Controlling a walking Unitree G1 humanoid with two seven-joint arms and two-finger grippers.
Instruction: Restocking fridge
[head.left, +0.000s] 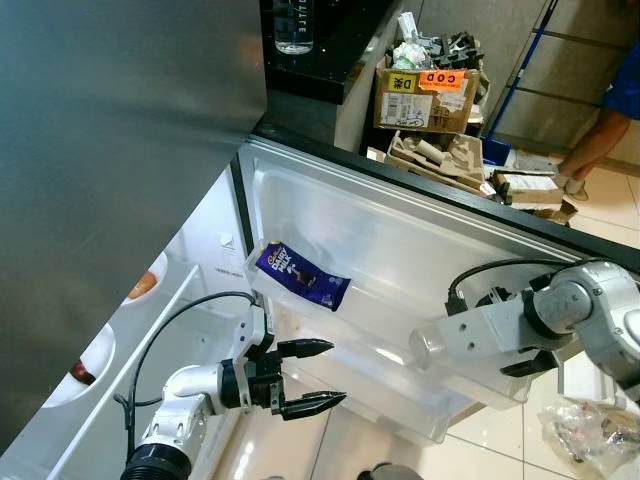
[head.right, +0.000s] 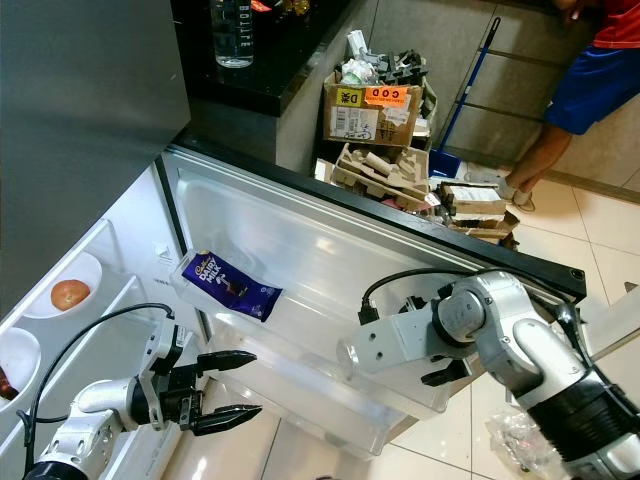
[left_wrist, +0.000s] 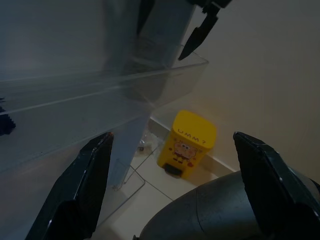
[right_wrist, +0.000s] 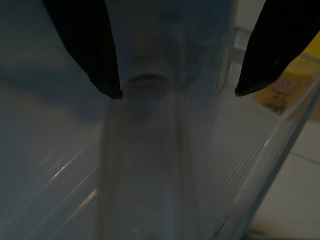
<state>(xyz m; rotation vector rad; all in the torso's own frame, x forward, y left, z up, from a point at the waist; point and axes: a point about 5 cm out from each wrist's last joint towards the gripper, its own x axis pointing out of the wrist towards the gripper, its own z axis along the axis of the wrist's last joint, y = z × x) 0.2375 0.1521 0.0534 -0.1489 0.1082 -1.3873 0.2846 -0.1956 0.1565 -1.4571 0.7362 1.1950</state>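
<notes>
1. The fridge door (head.left: 420, 230) stands open, its inner face turned up toward the camera, with clear shelves running across it.
2. The right gripper (right_wrist: 175, 92) hangs over the lower door shelf (head.left: 440, 425), at the right of the scene. Its 2 black fingers (right_wrist: 90, 45) are spread wide, 1 on each side of a clear plastic bottle (right_wrist: 142, 165).
3. From the wrist camera the bottle's neck sits between the fingertips, and I cannot tell whether either finger touches it. The fingers look too far apart to be gripping, so I judge the bottle is either just let go or about to be taken.
4. The bottle's long axis runs along the shelf, across the line of the fingers, with the neck nearest the tips and the body lying in the shelf. The coming move turns on this: a straight pull back along the line of the fingers would clear the neck.
5. The left gripper (head.left: 305, 378) is lower left, near the left end of the same shelf, open and empty, pointing right. The right arm is much the nearer to the bottle.
6. A purple chocolate bar (head.left: 300, 277) lies in the upper door shelf, left of centre.
7. On the floor beyond the shelf sits a small yellow bin (left_wrist: 187, 145).
</notes>
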